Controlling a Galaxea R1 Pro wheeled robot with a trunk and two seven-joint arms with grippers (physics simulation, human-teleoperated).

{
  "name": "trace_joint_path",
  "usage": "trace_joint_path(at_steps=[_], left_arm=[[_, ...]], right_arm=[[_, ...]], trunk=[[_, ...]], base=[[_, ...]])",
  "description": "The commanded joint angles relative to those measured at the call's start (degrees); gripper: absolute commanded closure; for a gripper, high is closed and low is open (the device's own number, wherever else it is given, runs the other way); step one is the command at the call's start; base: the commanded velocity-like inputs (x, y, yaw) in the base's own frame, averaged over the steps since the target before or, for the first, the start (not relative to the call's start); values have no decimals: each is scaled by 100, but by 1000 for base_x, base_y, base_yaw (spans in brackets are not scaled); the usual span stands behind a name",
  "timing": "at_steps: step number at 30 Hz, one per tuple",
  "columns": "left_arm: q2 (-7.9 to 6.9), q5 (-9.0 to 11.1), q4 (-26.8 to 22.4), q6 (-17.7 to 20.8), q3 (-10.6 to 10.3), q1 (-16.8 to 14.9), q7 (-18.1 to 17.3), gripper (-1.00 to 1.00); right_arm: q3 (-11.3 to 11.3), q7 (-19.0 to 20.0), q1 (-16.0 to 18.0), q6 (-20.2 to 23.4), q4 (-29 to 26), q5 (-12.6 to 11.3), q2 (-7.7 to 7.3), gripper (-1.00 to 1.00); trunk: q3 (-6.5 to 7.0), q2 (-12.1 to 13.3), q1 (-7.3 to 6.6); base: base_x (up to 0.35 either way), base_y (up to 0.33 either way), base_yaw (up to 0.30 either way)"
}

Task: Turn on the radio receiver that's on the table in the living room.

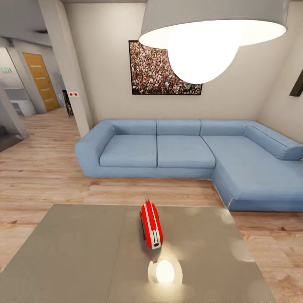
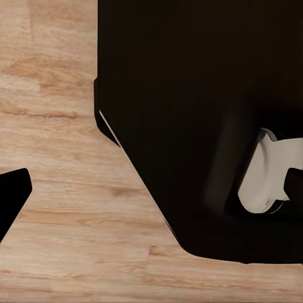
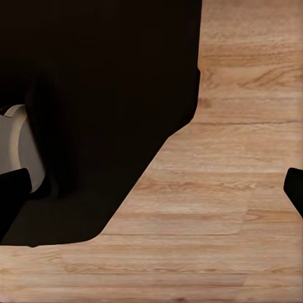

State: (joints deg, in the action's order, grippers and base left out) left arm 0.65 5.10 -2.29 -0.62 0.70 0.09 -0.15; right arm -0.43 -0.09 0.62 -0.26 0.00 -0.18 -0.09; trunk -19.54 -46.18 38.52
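The red radio receiver stands on its narrow edge near the middle of the table, its white-striped edge facing up and toward me. A short dark wire sticks up at its far end. Its dial face is not visible from here. In the left wrist view my left gripper hangs over the wood floor and the robot's black base, with one dark fingertip at each side of the picture, open and empty. My right gripper is likewise open, its fingertips wide apart over the floor.
A blue L-shaped sofa lines the far wall beyond the table, under a framed crowd photo. A large pendant lamp hangs close overhead; its glare reflects on the tabletop. A hallway with an orange door opens at left.
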Motion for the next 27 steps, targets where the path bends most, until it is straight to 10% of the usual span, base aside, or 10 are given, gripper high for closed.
trace_joint_path(at_steps=[1, 27], left_arm=[[-1, 0, 0, 0, 0, 0, 1, -100], [-4, 9, 1, 1, 9, 1, -46, -100]], right_arm=[[0, 0, 0, 0, 0, 0, 0, -100], [2, 0, 0, 0, 0, 0, 6, -100]], trunk=[[-10, 0, 0], [-252, 0, 0]], base=[[0, 0, 0], [0, 0, 0]])
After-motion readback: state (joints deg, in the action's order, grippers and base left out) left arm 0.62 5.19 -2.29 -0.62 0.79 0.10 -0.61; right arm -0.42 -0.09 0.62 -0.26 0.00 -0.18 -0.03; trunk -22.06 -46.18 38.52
